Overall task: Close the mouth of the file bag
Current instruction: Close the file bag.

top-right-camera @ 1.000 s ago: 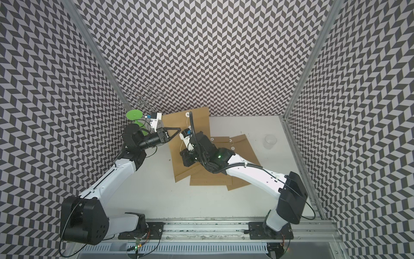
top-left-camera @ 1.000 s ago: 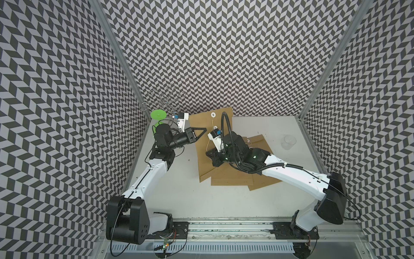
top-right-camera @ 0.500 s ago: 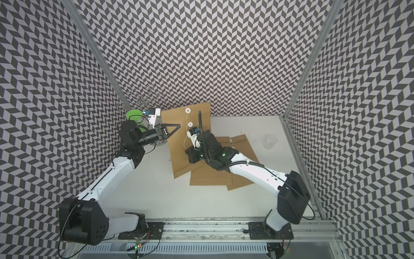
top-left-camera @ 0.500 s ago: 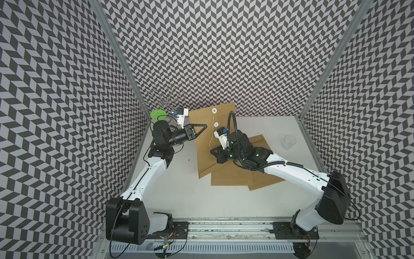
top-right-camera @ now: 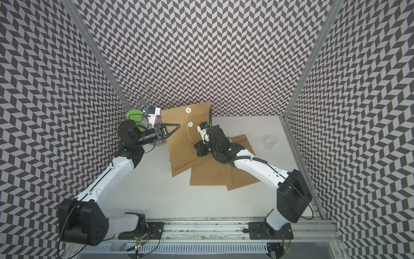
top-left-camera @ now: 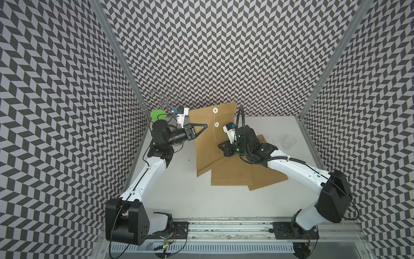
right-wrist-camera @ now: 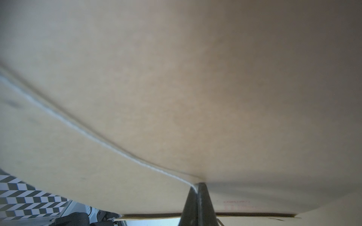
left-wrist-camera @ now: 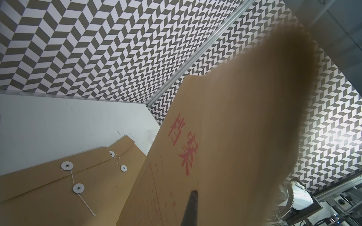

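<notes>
The file bag point(top-left-camera: 208, 143) point(top-right-camera: 181, 145) is a brown paper envelope standing tilted up from the table, with red print point(left-wrist-camera: 184, 148) on its far face. Two white discs point(top-left-camera: 215, 110) point(top-left-camera: 216, 124) sit near its upper edge. A thin white string point(top-left-camera: 214, 134) point(right-wrist-camera: 78, 133) runs down from them. My left gripper point(top-left-camera: 205, 124) point(top-right-camera: 178, 125) point(left-wrist-camera: 194, 190) is shut on the bag's left side. My right gripper point(top-left-camera: 220, 146) point(top-right-camera: 196, 145) point(right-wrist-camera: 197, 185) is shut on the string's lower end, close against the bag's face.
Two more brown bags point(top-left-camera: 233, 172) point(top-left-camera: 268, 177) point(left-wrist-camera: 49, 185) lie flat under and beside the raised one. A clear cup point(top-left-camera: 288, 141) stands at the right. A green-topped object point(top-left-camera: 158, 114) and a wire rack point(top-left-camera: 163, 98) sit in the back left corner.
The left gripper has risen a little and the bag now stands steeper, its top edge nearer the back wall. The right gripper has shifted slightly back with the string.
</notes>
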Action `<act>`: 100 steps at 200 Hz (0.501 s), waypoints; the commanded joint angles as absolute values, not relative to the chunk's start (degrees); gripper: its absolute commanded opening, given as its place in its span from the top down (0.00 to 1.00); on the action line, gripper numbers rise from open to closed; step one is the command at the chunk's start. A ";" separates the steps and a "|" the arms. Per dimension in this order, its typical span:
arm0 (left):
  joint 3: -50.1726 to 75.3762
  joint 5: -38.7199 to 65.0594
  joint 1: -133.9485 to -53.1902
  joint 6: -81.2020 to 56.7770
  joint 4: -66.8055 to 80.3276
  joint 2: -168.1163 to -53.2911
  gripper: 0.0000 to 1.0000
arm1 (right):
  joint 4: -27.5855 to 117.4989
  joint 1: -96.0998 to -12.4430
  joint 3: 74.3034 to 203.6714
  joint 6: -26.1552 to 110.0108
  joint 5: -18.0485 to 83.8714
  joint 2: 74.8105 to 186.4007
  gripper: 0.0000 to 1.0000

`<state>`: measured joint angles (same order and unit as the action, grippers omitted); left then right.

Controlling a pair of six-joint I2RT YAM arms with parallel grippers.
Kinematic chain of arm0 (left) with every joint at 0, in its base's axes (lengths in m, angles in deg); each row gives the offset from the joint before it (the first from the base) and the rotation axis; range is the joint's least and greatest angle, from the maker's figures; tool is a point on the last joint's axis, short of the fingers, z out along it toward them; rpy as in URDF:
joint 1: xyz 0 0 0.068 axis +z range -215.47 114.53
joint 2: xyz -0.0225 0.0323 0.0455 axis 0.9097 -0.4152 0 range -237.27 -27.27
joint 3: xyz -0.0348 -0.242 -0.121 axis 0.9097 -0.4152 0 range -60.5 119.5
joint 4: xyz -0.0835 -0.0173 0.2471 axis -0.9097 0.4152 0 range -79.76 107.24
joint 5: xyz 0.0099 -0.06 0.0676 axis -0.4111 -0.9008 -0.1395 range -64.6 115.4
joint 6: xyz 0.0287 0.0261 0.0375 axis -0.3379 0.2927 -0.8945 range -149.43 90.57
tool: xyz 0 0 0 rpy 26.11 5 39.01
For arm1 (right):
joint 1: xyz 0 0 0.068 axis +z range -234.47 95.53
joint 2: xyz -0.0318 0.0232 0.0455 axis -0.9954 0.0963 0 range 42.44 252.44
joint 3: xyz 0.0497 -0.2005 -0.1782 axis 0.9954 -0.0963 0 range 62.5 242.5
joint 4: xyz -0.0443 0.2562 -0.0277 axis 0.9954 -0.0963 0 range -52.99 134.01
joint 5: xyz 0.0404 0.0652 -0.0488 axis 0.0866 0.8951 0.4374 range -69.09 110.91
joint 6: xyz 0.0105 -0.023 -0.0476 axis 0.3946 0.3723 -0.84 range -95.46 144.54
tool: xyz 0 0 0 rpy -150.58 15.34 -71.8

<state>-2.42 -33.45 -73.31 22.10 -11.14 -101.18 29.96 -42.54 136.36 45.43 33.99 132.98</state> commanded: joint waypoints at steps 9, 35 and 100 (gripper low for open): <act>0.31 -35.47 -73.08 22.21 -12.34 -99.44 1.00 | 31.40 -43.98 135.88 44.28 32.88 131.78 1.00; 0.32 -35.99 -73.04 22.43 -12.05 -99.27 1.00 | 30.56 -44.98 136.26 43.19 29.73 131.85 1.00; -1.16 -36.00 -72.76 20.47 -8.56 -96.55 1.00 | 29.49 -47.38 138.34 40.66 23.21 130.15 1.00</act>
<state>-1.43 -35.13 -73.31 21.79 -8.70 -98.98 28.69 -46.80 136.97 42.08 26.85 132.66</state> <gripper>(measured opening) 0.050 0.047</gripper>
